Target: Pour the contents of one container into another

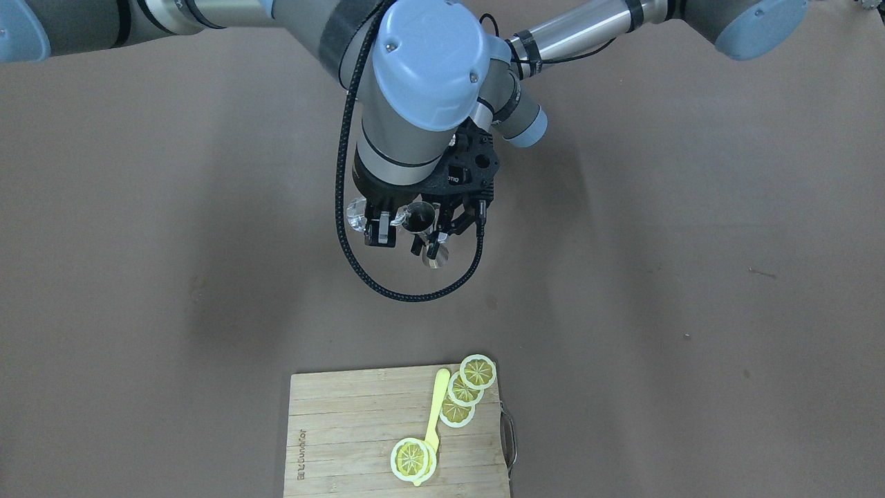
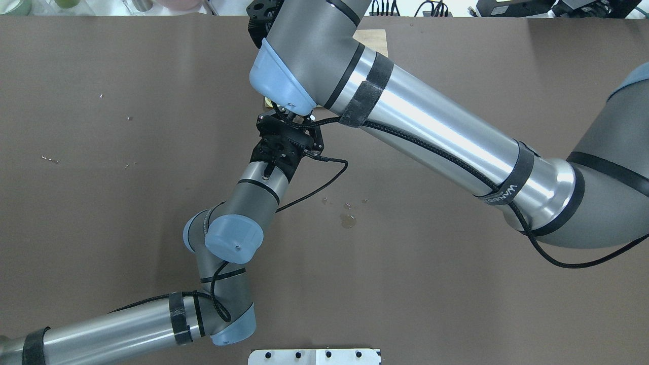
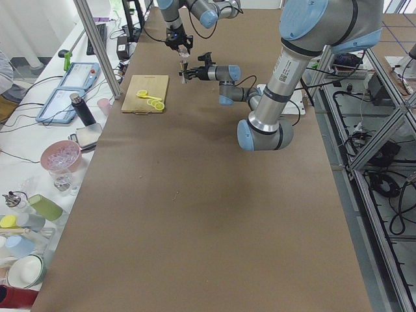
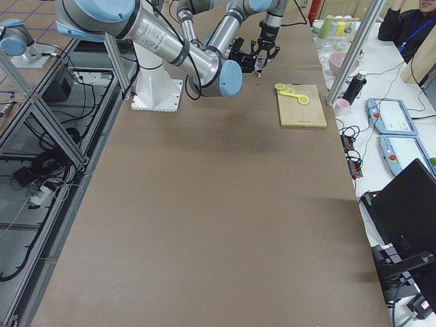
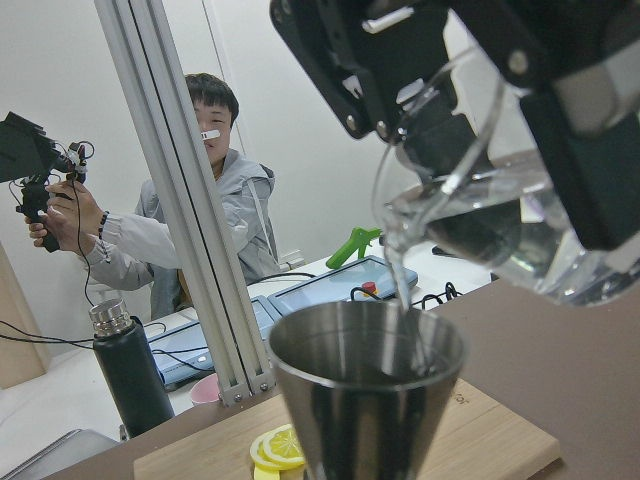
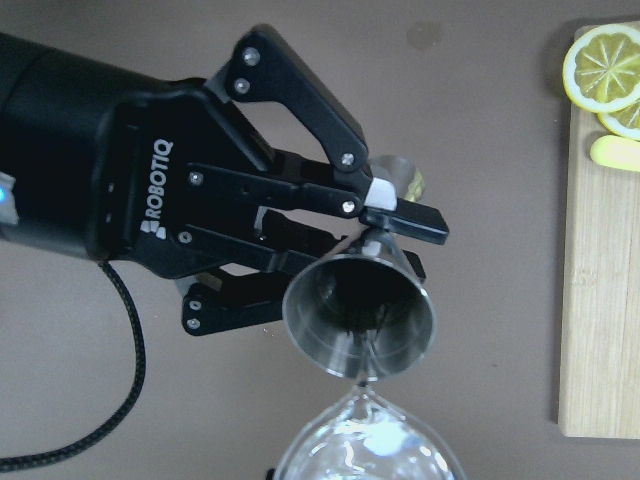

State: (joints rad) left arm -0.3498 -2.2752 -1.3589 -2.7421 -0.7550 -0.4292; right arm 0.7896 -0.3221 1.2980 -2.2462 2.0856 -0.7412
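Note:
The steel jigger [image 6: 358,315] stands upright above the table, my left gripper [image 6: 395,245] shut on its narrow waist. The clear glass cup [image 5: 470,200] is tilted just above it with its lip over the jigger's mouth, and a thin stream of clear liquid runs down into the jigger [image 5: 365,400]. My right gripper [image 1: 379,220] is shut on the glass cup [image 1: 357,214], its black fingers [image 5: 590,150] on both sides of the glass. In the front-facing view the jigger [image 1: 418,218] sits beside the cup's lip, held by my left gripper [image 1: 432,234]. The overhead view hides both vessels under my right arm.
A wooden cutting board [image 1: 332,429] with lemon slices [image 1: 477,371] and a yellow utensil [image 1: 435,408] lies on the far side of the table from the robot. Small wet drops [image 2: 348,220] mark the brown table. An operator [image 5: 215,200] and a black bottle [image 5: 130,370] are beyond the table.

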